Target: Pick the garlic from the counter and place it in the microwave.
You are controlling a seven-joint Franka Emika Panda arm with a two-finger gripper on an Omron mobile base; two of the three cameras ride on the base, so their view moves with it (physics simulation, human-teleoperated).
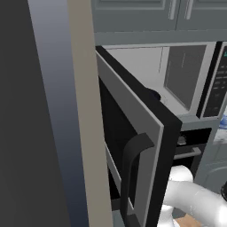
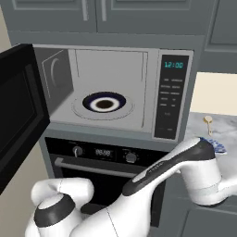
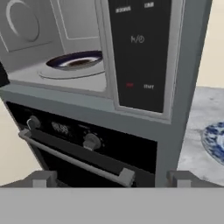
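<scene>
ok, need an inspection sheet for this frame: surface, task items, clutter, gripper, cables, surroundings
Surface: grey marbled counter right of the microwave.
Job's things: microwave door wide open; dark-rimmed plate on the turntable. A small pale object on the counter, possibly the garlic, too small to tell.
Clutter: blue patterned plate on the counter.
Gripper: fingertips at the hand view's bottom edge, nothing between them.
Cables: nothing seen.
Surroundings: oven below, grey cabinets above.

Open microwave (image 3: 57, 26) at upper left, a dark-rimmed plate (image 3: 75, 60) on its turntable. Black button panel (image 3: 140, 52) at upper centre. Oven (image 3: 78, 148) with knobs and bar handle at lower left. Marble counter (image 3: 194, 131) with blue-patterned plate (image 3: 215, 141) at right edge.
</scene>
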